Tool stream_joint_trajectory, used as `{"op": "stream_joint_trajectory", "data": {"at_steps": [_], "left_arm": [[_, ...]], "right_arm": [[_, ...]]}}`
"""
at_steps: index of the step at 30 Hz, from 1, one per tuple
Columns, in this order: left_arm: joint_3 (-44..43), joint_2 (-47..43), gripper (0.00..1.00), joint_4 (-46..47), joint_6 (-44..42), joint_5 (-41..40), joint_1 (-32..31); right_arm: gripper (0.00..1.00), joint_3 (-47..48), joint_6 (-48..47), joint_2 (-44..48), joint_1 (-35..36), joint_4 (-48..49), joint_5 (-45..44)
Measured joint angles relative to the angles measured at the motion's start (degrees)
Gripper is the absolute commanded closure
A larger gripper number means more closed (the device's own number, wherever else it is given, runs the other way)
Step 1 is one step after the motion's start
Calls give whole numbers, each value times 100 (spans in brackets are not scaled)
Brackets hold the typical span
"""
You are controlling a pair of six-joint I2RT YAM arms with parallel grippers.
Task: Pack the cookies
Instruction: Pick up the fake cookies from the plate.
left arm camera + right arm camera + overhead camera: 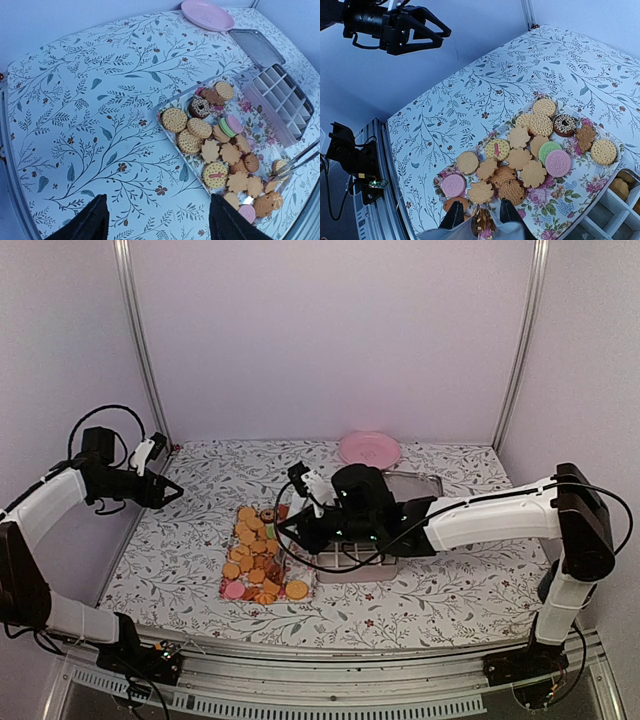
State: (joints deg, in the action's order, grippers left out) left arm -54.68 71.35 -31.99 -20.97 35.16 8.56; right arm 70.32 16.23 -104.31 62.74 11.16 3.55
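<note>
golden ridged cookies [540,125] | floral tray [555,195] | right claw [480,216] squeezing thin tongs [300,156]

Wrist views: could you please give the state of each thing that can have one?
cookies: loose on the tray, unpacked.
divided box: open, a cookie inside.
lid: off, beside the box.
pink plate: empty.
left gripper: open, empty.
right gripper: jaws narrow around thin tongs, holding them.

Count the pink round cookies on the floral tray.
2. One pink round cookie overlaps a green round cookie midway along the floral tray; the other lies at the tray's end beside the right gripper. More may hide under that gripper.
</note>
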Motion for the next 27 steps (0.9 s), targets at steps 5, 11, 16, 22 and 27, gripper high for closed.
{"op": "stream_joint_trajectory", "data": {"at_steps": [5, 11, 16, 22, 27], "left_arm": [[0, -37, 31, 2, 2, 15, 0], [0, -37, 31, 4, 2, 17, 2], [0, -37, 32, 9, 2, 17, 2], [0, -37, 32, 48, 4, 17, 4], [0, -37, 32, 83, 4, 17, 4]], "right_arm": [[100, -42, 39, 96, 26, 20, -31], [100, -177, -59, 225, 55, 22, -306], [100, -177, -247, 352, 101, -13, -560], [100, -155, -525, 492, 103, -74, -848], [100, -20, -870, 535, 74, -243, -1084]]}}
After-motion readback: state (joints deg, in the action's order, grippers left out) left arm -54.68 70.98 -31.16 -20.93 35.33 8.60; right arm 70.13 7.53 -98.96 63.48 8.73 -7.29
